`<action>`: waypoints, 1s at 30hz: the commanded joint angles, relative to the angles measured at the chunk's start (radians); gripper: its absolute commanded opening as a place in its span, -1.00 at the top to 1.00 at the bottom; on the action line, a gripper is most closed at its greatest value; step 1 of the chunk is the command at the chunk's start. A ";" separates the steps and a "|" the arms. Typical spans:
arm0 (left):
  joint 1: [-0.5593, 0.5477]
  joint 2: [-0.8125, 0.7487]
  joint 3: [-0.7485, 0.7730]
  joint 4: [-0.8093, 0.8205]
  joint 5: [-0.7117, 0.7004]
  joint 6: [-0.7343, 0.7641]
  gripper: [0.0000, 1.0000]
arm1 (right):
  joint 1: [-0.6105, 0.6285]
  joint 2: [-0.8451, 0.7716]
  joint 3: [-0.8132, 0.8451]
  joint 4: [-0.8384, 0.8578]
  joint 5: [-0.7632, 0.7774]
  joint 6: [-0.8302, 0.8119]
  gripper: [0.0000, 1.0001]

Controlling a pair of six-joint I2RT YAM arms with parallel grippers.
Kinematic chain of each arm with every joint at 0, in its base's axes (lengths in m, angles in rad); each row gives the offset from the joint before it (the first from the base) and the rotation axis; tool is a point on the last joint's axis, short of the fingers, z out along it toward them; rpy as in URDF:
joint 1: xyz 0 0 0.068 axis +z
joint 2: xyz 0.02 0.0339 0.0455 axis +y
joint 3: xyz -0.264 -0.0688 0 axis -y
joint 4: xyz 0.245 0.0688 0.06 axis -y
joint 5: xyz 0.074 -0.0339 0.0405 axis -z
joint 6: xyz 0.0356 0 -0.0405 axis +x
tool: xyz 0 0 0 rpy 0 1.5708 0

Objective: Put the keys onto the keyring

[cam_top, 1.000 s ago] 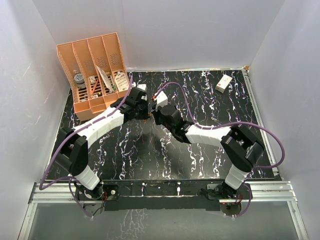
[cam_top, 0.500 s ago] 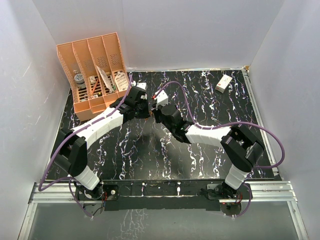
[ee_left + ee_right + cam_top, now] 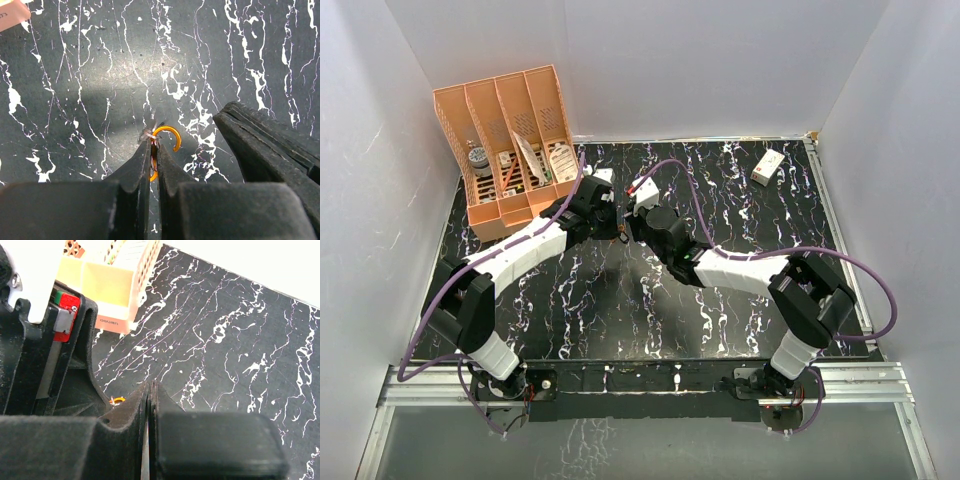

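Beneath left wrist camera, unclear overhead: left gripper point(image 3: 151, 146) pinches keyring point(image 3: 168, 130), long axis along fingers, hook curling right; right gripper point(image 3: 150, 386) clenched.

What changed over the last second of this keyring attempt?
The right arm shifted slightly, its elbow easing outward to the right. The left gripper stayed shut on the keyring, the right gripper shut beside it. Orange organizer and white box unmoved.

Lab booth — white walls point(image 3: 700, 60) enclose marbled table point(image 3: 620, 320).
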 commanded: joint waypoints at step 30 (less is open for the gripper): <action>0.005 -0.053 -0.045 0.117 0.057 0.000 1.00 | -0.053 -0.274 -0.050 -0.185 0.324 0.220 1.00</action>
